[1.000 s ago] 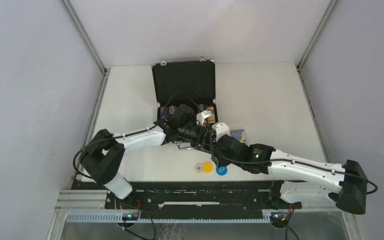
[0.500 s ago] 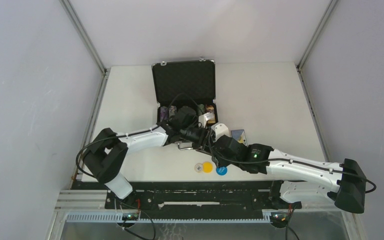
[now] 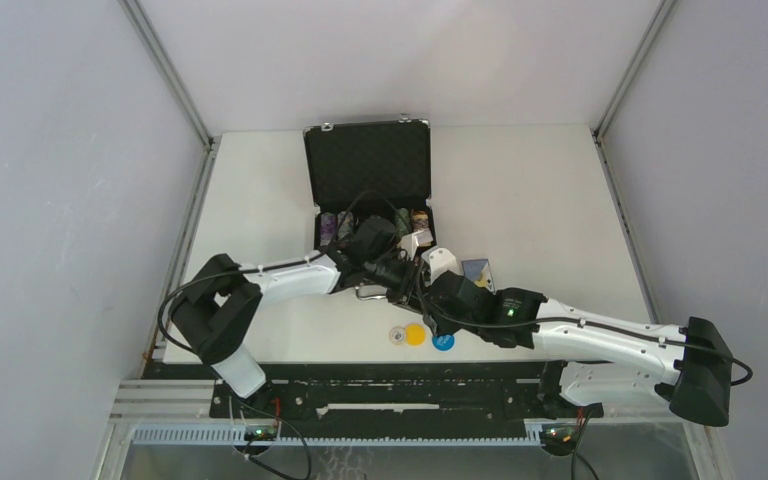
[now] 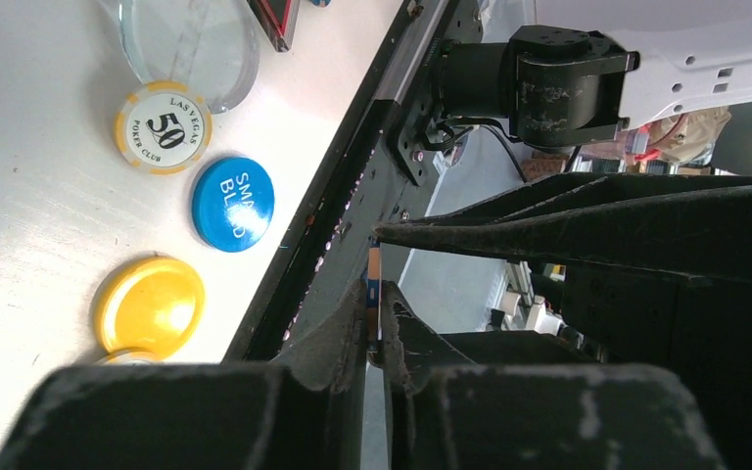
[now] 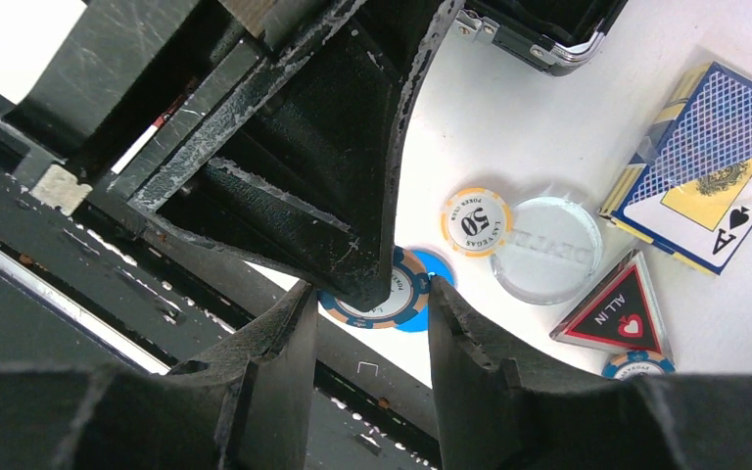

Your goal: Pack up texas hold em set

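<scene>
A blue-and-orange poker chip (image 5: 403,293) hangs above the table's front edge between my two grippers. My left gripper (image 4: 376,302) is shut on its flat faces; the chip (image 4: 375,279) shows edge-on there. My right gripper (image 5: 372,286) spans the chip's width, with a fingertip against each side of its rim. The two grippers meet in front of the black briefcase (image 3: 368,165), which stands open with chip stacks (image 3: 340,222) inside. On the table lie the card deck (image 5: 710,166), a red-black triangle token (image 5: 615,315), a clear dealer button (image 5: 551,257) and a yellow-white 50 chip (image 5: 476,221).
A blue button (image 4: 233,204) and a yellow button (image 4: 149,305) lie near the table's front edge (image 4: 352,147). Another blue chip (image 5: 638,365) sits by the triangle token. A briefcase corner (image 5: 539,39) is close behind the grippers.
My left gripper has closed onto the chip and shifted slightly back toward the table's front edge. The right gripper has kept its place and its opening.
</scene>
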